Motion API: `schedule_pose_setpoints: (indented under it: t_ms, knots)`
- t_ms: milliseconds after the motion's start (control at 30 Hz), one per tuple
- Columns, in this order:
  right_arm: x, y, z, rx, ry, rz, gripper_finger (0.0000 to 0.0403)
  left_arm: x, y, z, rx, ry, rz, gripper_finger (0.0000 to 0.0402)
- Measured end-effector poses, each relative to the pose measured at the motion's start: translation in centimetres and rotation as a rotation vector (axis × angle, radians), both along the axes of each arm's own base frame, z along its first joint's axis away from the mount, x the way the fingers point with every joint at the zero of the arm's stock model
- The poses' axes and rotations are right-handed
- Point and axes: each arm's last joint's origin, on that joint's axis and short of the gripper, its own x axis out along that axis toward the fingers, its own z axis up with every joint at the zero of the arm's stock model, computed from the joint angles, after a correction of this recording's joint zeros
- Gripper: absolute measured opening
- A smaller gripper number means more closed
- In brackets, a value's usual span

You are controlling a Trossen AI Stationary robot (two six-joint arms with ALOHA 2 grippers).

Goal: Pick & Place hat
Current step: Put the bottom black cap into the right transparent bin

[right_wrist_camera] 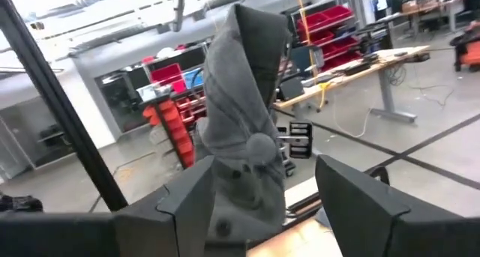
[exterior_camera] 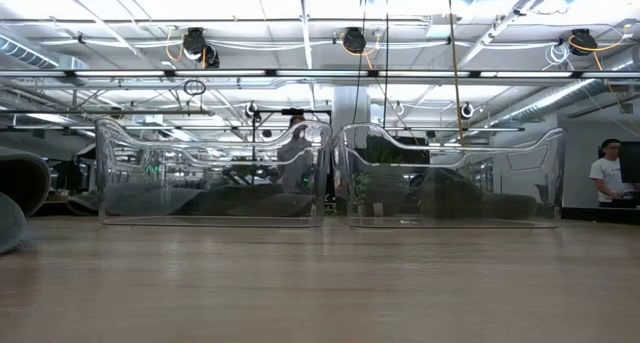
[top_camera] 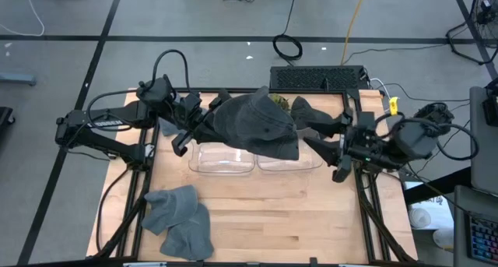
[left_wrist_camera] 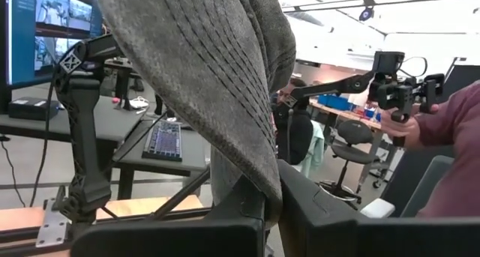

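Hat aloft over the bins.
My left gripper clenches the grey hat; my right gripper stands released beside it.

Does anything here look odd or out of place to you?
Yes: a grey hat hangs stretched in the air above the two clear bins, pinched by the left pincer, while other grey hats lie heaped at the table's front-left corner.
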Motion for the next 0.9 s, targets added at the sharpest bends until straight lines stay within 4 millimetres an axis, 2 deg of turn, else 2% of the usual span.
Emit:
schedule_pose_setpoints:
  t_ms: [300, 567, 667, 900]
  knots:
    - [2.2, -1.2, -0.6, 0.006, 0.012, 0.034, 0.0215, 0.0, 0.0, 0.0, -0.004, 0.003, -0.001, 0.0009]
    - [4.1, -1.3, -1.2, 0.01, 0.017, 0.094, 0.0209, 0.3, 0.0, -0.2, -0.006, 0.018, -0.001, 0.0009]
    - [4.7, -1.4, -1.4, 0.02, 0.01, 0.117, 0.018, 0.3, 0.0, -0.2, -0.006, 0.02, 0.0, 0.0009]
    - [4.4, -1.5, -0.7, -0.002, -0.046, 0.161, 0.0047, 0.3, 0.0, -0.6, -0.01, 0.064, 0.001, 0.0009]
